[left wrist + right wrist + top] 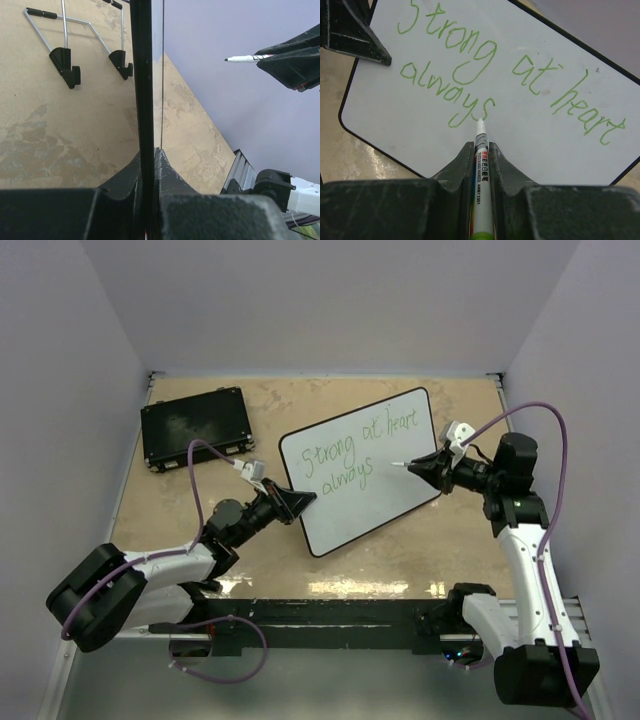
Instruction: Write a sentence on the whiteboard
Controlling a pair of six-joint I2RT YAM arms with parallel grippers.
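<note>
The whiteboard is held tilted above the table, its face toward the right arm. The sentence on it reads "Strong at heart" with "always" beneath, in green. My left gripper is shut on the whiteboard's left rim, which shows edge-on between its fingers. My right gripper is shut on a white marker whose tip points just past the "s" of "always". In the left wrist view the marker hangs clear of the board face.
A flat black case lies at the back left of the tan table. Grey walls close in the back and both sides. A wire bracket with black feet shows left of the board's rim.
</note>
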